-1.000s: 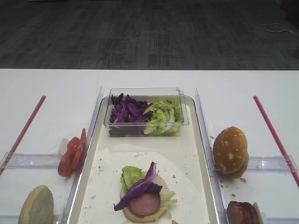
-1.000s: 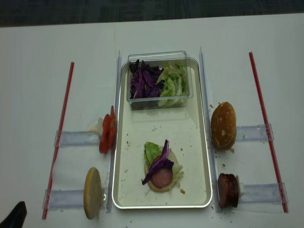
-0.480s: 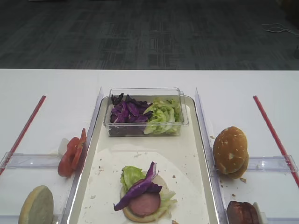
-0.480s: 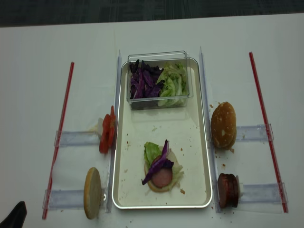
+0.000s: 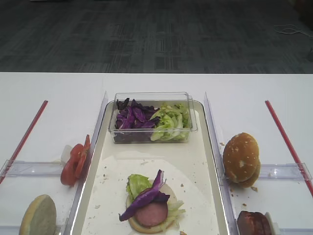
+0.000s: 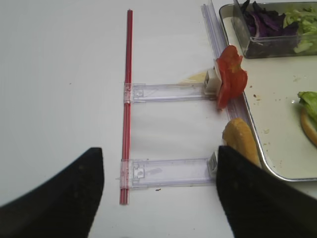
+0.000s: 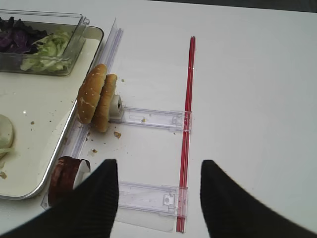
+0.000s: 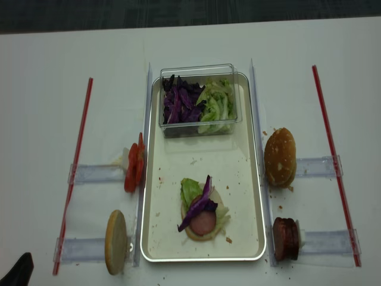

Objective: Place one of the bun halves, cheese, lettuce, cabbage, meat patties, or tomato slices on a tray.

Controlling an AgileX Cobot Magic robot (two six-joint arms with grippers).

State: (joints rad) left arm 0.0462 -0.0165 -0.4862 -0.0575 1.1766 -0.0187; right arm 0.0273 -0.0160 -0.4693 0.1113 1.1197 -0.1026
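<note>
Exterior high view shows the tray with a part-built burger near its front edge: a pale bun half at the bottom, lettuce, a meat patty and one strip of purple cabbage lying across the top. Behind it, on the tray's far end, sits the clear tub with more cabbage and lettuce.

Both my arms are back at the near edge of the desk, well apart from everything. My left gripper stands wide apart and empty, hovering above the clear holder beside the flat-faced bun half. My right gripper is likewise spread with nothing between its fingers, near the spare meat patties.

I judge I am between placements, with no item in hand. The tomato slices, upright on their holder just left of the tray, look like a sensible next pick for my left gripper: reach forward, close on one thin slice without crushing it, then carry it over the rim onto the stack. The seeded bun halves on the right would cap it afterwards.
</note>
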